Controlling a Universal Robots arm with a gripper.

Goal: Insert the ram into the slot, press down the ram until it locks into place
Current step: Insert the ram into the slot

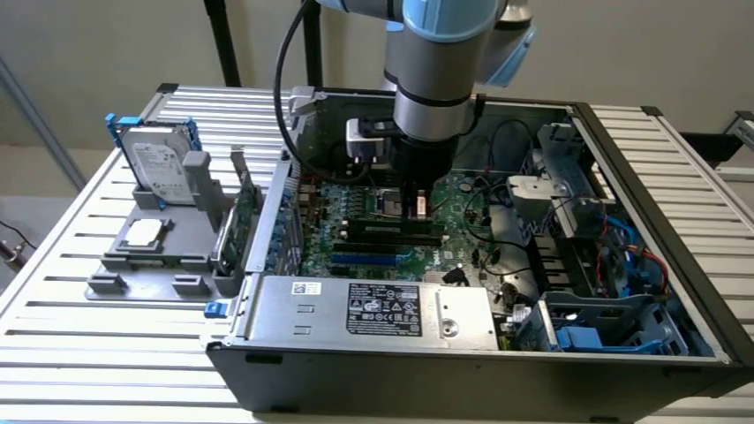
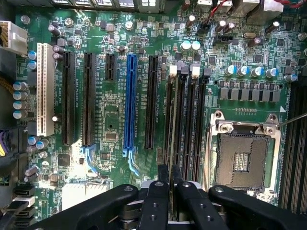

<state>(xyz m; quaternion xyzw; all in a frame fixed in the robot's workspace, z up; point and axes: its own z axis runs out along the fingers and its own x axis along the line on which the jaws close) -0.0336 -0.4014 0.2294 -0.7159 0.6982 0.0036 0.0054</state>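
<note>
The gripper (image 2: 170,167) is sitting closest to the wrist camera, its two black fingers (image 2: 163,175) pressing together on the thin edge of the ram (image 2: 171,143). The ram is standing edge-on along the slot (image 2: 173,79), one of four parallel black sockets lying between the silver processor socket (image 2: 242,160) and the blue connector (image 2: 129,100). Whether the stick is fully seated cannot be told. In the exterior view the arm (image 1: 436,79) is reaching straight down into the open computer case (image 1: 353,371), which is lying on a slatted metal surface (image 1: 71,353).
</note>
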